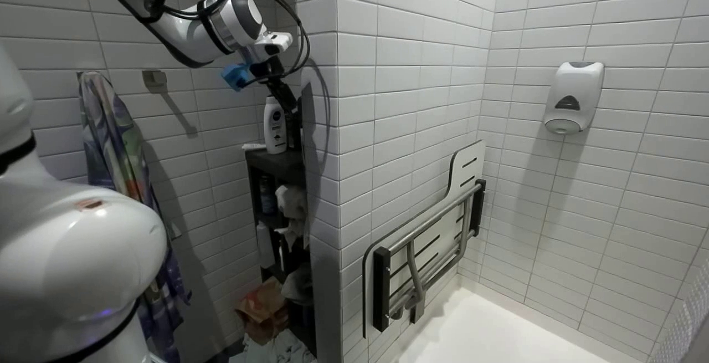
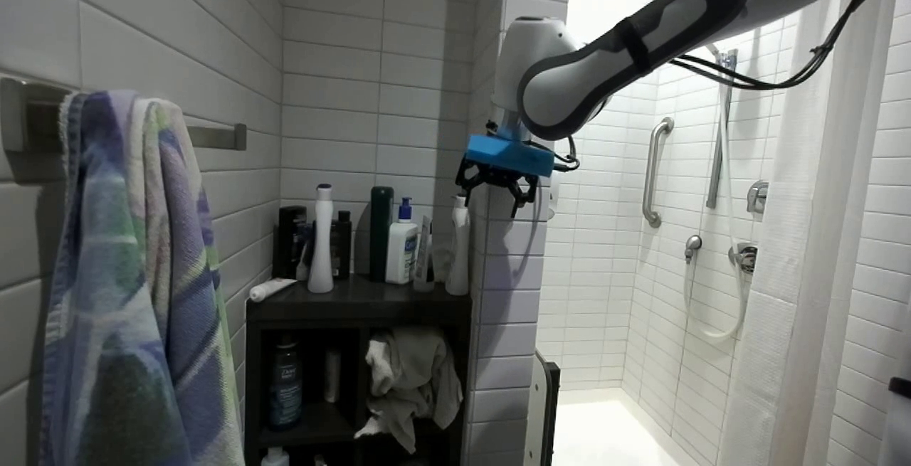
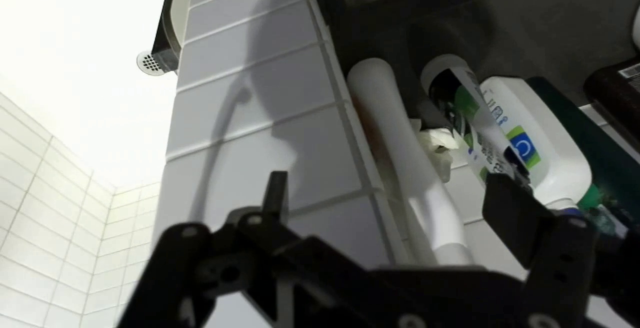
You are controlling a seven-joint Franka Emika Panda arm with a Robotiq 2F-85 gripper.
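My gripper (image 2: 491,203) is open and empty, pointing down beside the tiled wall corner and above the right end of the dark shelf unit. It also shows in an exterior view (image 1: 285,97). In the wrist view its black fingers (image 3: 395,203) stand wide apart. A slim white bottle (image 2: 459,256) stands upright on the shelf top just under the left finger. In the wrist view this bottle (image 3: 400,132) appears between the fingers; contact is not visible. Beside it stand a black, green and white tube (image 3: 470,112) and a white pump bottle (image 2: 403,249).
The tiled wall corner (image 2: 509,295) is close beside the gripper. The dark shelf unit (image 2: 356,309) also bears a dark green bottle (image 2: 381,231), another white bottle (image 2: 322,245) and a white tube (image 2: 272,288). A towel (image 2: 135,274) hangs left; a folded seat (image 1: 432,241) is wall-mounted.
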